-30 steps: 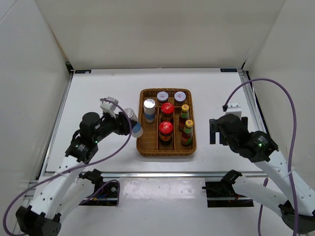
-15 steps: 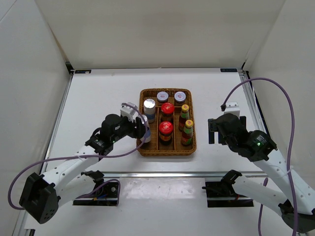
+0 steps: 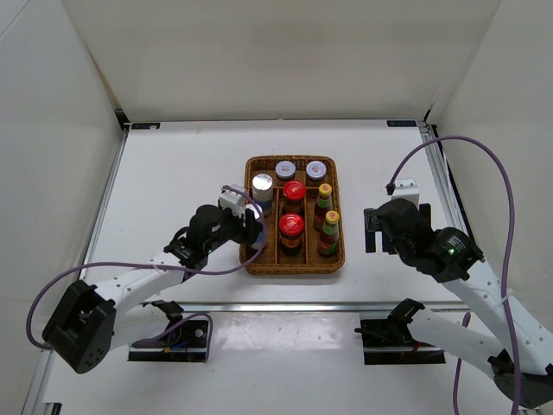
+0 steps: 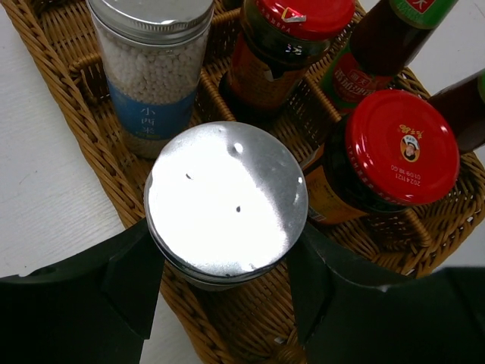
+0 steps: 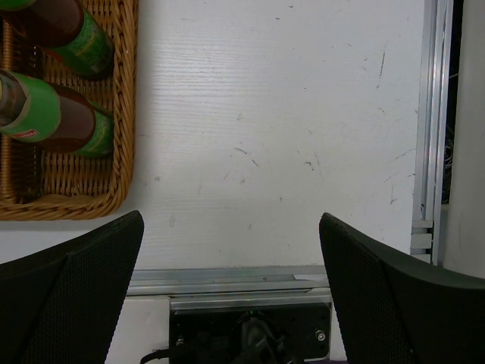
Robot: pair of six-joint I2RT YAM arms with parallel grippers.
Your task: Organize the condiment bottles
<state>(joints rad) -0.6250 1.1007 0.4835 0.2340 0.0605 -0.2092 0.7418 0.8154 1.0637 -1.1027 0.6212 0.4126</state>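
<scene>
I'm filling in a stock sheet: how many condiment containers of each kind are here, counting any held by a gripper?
White silver-capped shakers: 2, one in the left gripper
Red-lidded jars: 2
Short grey-lilac-lidded jars: 2
Slim yellow-capped, green-necked sauce bottles: 2
Total: 8

Top external: high and behind, looking down. Wrists: close, facing downward. Overlap on wicker tray in all three.
</scene>
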